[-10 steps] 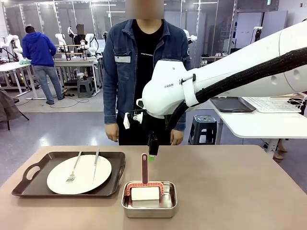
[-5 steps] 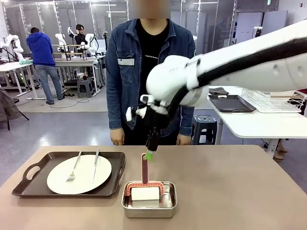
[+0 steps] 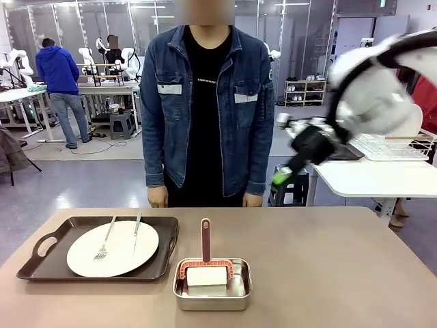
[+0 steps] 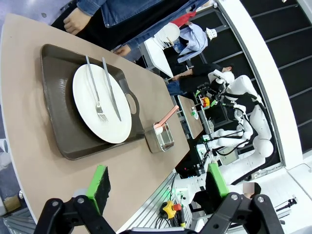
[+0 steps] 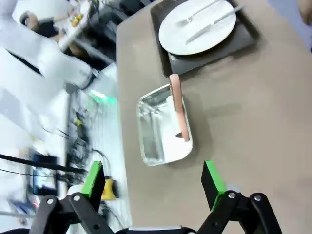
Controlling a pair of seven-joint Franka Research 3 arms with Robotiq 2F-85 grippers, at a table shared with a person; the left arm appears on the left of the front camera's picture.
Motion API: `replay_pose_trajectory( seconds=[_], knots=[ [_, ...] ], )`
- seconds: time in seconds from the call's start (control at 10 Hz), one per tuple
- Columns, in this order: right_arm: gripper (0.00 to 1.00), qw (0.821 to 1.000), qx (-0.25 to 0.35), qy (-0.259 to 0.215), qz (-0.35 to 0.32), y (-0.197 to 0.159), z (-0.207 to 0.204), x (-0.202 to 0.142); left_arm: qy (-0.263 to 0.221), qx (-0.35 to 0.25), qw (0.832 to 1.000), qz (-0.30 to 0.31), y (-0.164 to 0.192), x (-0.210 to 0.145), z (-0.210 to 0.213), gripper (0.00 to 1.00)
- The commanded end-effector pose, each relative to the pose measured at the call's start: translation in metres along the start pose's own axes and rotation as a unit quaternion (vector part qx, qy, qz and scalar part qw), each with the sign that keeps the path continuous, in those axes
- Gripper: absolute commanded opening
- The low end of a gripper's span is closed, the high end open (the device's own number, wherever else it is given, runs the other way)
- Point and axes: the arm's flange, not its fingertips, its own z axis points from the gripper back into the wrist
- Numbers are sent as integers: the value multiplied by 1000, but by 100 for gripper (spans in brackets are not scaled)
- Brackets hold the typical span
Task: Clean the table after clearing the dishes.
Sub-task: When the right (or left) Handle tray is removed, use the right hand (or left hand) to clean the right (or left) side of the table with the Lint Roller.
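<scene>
Clearing stage by the look of it, with wiping not yet begun. On the table [image 3: 341,273], at lower left of the front view: a dark handled tray [image 3: 167,234] carrying a white plate [image 3: 82,263], with fork [image 3: 106,239] and knife [image 3: 136,238] laid side by side across it. Just beside the tray, at bottom centre: a small steel pan [image 3: 212,301] holding a pink-framed white roller [image 3: 206,254], handle rising out of it toward the person [image 3: 205,116] standing at the far edge, hands down at the sides. High at the right of the front view, well clear of the tabletop: the right gripper [image 3: 283,179], motion-blurred there. In its own wrist view, spread wide with nothing between the green pads, looking down on pan and tray. Along the bottom edge of the left wrist view: the left gripper [image 4: 158,181], likewise released and empty, with tray and plate in the upper left of that frame. Next, probably: lower one arm to a tray handle, clamp it, lift level enough to keep plate and cutlery from sliding, and carry the lot off before reaching for the roller. Worth watching: the tray's nearness to the pan, with little room for a finger between them.
</scene>
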Motion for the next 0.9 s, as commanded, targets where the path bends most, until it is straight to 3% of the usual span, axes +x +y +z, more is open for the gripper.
replay_pose_trajectory(
  seconds=[0.0,0.4,0.5,0.8],
  knots=[
    [100,992,13,-89,-89,-25,47,-72,0,0,1000,-1,-3,-2,4,100],
    [100,945,32,-218,-242,-75,163,-236,0,0,1000,-1,-3,-2,4,100],
    [100,937,34,-241,-249,-72,181,-270,0,0,1000,-1,-3,-2,4,100],
    [100,890,30,-333,-309,-57,198,-372,0,0,1000,-1,-3,-2,4,100]
  ],
)
